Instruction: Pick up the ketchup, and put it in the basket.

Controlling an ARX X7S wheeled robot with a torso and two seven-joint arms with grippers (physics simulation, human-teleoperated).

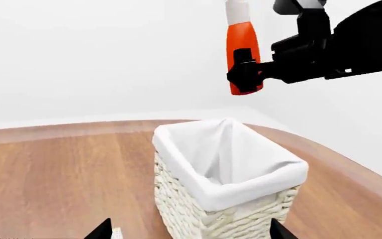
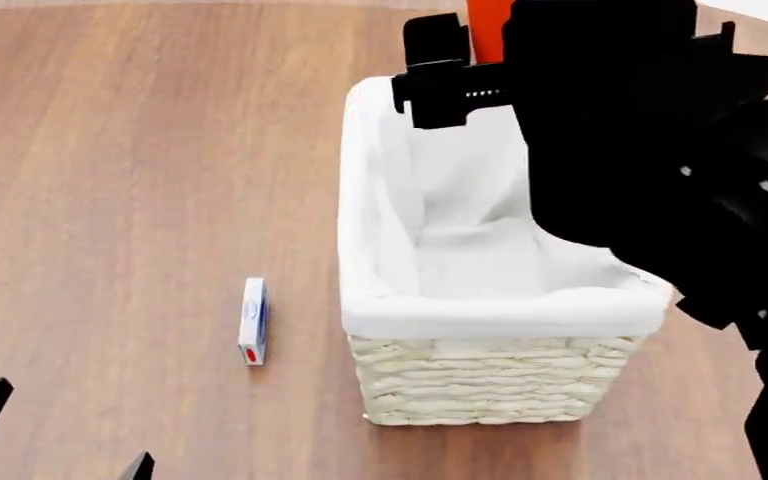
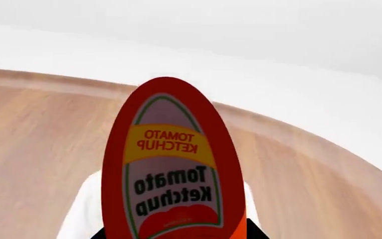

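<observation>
The right gripper (image 1: 246, 74) has its black jaws clamped on the lower body of the ketchup (image 1: 242, 47), a smooth orange-red plastic squeeze bottle, held upright in the air above the basket (image 1: 226, 209), a rectangular cream woven wicker one with a soft white cloth liner folded over its rim. Left gripper: only dark tips show, far apart, so its jaws are open. A small white box (image 2: 253, 320) lies on the wood-grain floor (image 2: 117, 180) beside the basket.

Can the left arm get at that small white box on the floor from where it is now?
Probably yes. The small white box lies alone on open floor left of the basket, on the left claw's side. The right claw holds the ketchup above the basket, out of the way.
</observation>
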